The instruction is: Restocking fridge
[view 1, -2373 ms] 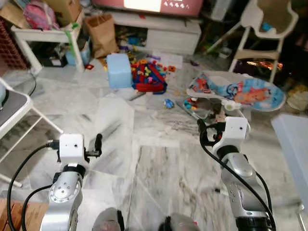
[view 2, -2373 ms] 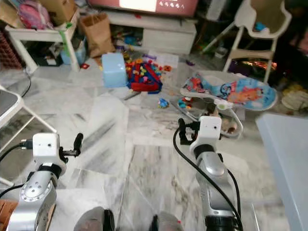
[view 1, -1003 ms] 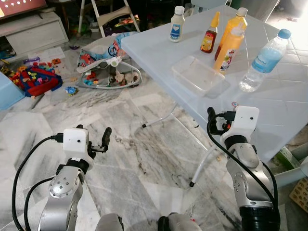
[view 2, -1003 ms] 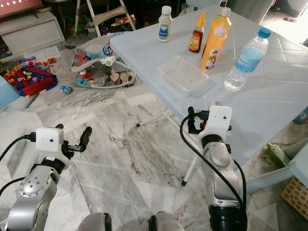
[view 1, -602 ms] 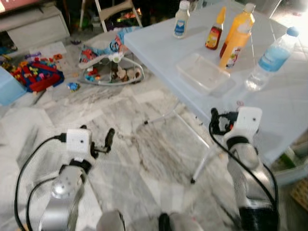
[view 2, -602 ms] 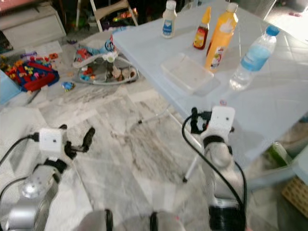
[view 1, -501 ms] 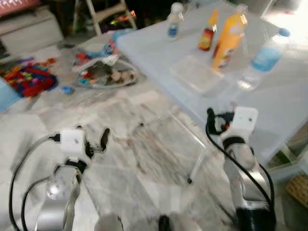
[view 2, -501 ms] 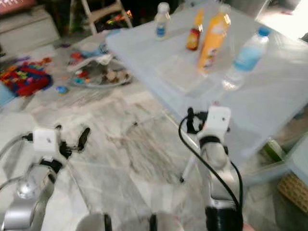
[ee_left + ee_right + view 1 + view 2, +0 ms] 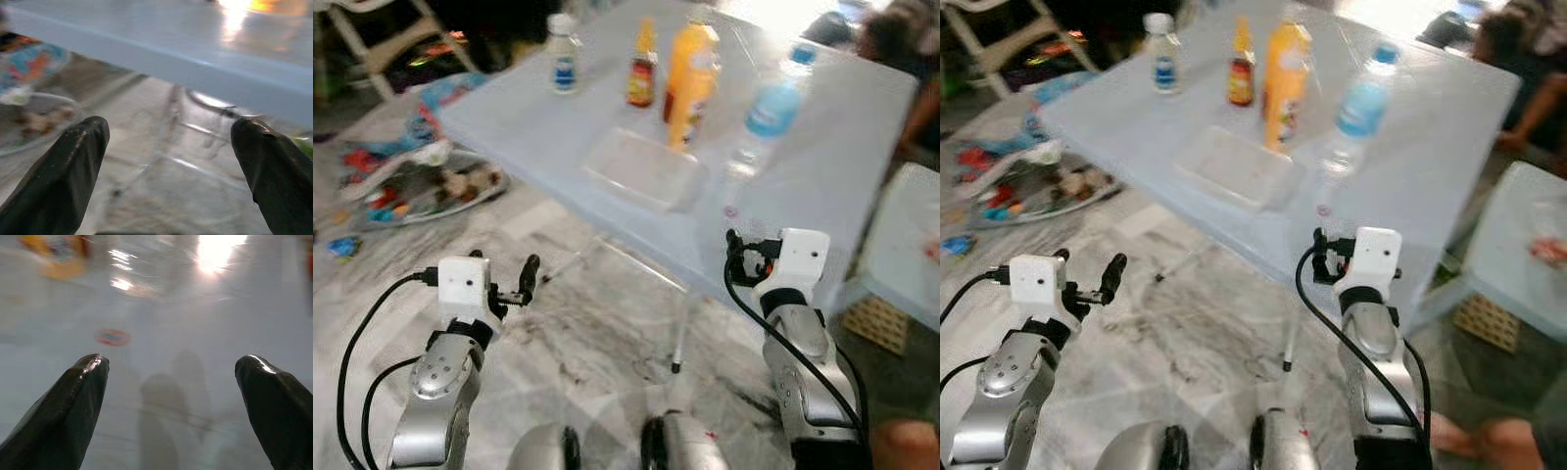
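Observation:
A pale blue folding table (image 9: 832,147) stands before me. On it are a small white bottle (image 9: 564,54), a red sauce bottle (image 9: 642,78), a tall orange juice bottle (image 9: 690,83), a water bottle (image 9: 766,117) and a clear plastic container (image 9: 644,168). My right gripper (image 9: 762,247) is open at the table's near edge, below the water bottle, with nothing between its fingers (image 9: 73,406). My left gripper (image 9: 503,264) is open and empty over the marble floor, left of the table. Its wrist view looks under the tabletop (image 9: 195,54).
A baby bouncer (image 9: 421,176) with toys lies on the floor to the left, and a chair (image 9: 372,39) stands behind it. A second pale surface (image 9: 911,245) and a wicker basket (image 9: 871,318) are on the right. A person (image 9: 901,39) sits behind the table.
The camera has swung right and come closer, so the table now stands straight ahead. Both arms keep their raised pose and both grippers stay open.

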Tool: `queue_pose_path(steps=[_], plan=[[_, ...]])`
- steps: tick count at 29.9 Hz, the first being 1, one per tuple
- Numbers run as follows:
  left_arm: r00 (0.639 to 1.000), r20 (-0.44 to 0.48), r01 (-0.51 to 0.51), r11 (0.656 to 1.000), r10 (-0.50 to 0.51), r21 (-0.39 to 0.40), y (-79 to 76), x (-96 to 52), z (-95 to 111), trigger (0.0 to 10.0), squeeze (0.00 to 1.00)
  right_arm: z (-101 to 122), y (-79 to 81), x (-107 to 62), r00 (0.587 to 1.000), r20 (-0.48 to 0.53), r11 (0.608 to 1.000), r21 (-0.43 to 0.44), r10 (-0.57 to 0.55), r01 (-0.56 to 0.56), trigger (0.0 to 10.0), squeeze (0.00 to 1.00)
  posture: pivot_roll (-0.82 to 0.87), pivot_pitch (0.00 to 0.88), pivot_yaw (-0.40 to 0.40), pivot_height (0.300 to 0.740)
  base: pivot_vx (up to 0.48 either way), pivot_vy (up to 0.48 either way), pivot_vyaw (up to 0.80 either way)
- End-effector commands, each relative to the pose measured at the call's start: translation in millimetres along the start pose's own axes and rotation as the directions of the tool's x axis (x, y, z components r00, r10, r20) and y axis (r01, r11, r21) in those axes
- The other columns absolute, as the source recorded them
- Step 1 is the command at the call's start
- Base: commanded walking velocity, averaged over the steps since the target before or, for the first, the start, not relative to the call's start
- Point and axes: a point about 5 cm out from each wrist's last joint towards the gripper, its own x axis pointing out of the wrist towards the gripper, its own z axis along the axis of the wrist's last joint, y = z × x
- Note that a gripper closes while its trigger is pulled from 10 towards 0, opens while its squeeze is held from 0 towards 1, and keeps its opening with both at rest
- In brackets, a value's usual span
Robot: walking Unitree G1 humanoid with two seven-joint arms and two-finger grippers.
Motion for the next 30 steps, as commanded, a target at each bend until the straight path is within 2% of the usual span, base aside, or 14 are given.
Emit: queue_pose_path(steps=[1,2,5,9,15,18,22,30], plan=[[1.000,-0.017,-0.022,0.999,0.023,0.033,8.7,-4.6,-3,10.0,0.00,0,5.3,-2.0,1.000,-0.002,1.000,0.008,0.019,-0.019,10.0,0.00,0.00,0.142,-0.037,0.740,0.000,0.480,0.00],[1.000,-0.017,-0.025,0.998,0.026,0.049,8.9,-4.2,-3,10.0,0.00,0,5.6,-2.3,1.000,-0.003,1.000,0.008,0.019,-0.019,10.0,0.00,0.00,0.137,-0.037,0.740,0.000,0.480,0.00],[1.000,-0.020,-0.010,1.000,0.010,0.018,7.6,-3.0,-4,10.0,0.00,1,6.2,-2.2,1.000,-0.002,1.000,0.010,0.018,-0.018,10.0,0.00,0.00,0.139,-0.035,0.740,0.000,0.480,0.00],[1.000,-0.003,-0.013,0.999,0.013,0.050,7.5,-0.3,-1,10.0,0.00,4,5.8,1.9,1.000,0.011,1.000,0.017,0.017,-0.017,10.0,0.00,0.00,0.157,-0.032,0.740,0.000,0.431,0.00],[1.000,-0.002,-0.002,0.997,0.002,0.078,4.2,-0.2,0,10.0,0.00,6,4.0,4.3,1.000,0.016,1.000,0.019,0.006,-0.007,10.0,0.00,0.00,0.154,-0.031,0.740,0.411,0.000,0.00],[1.000,-0.010,-0.002,0.999,0.002,0.052,3.9,-0.5,-1,10.0,0.00,5,4.2,3.4,1.000,0.015,1.000,0.018,0.005,-0.005,10.0,0.00,0.00,0.154,-0.031,0.740,0.464,0.000,0.00],[1.000,-0.005,0.021,0.997,-0.020,0.078,-0.8,0.0,1,10.0,0.00,3,2.6,1.5,1.000,0.007,1.000,0.015,0.001,-0.001,10.0,0.00,0.00,0.153,-0.032,0.740,0.436,0.000,0.00],[0.999,0.001,0.035,0.997,-0.035,0.067,-3.6,0.1,1,10.0,0.00,3,1.9,1.6,1.000,0.008,1.000,0.011,-0.001,0.000,10.0,0.00,0.00,0.148,-0.033,0.740,0.367,0.000,0.00]])
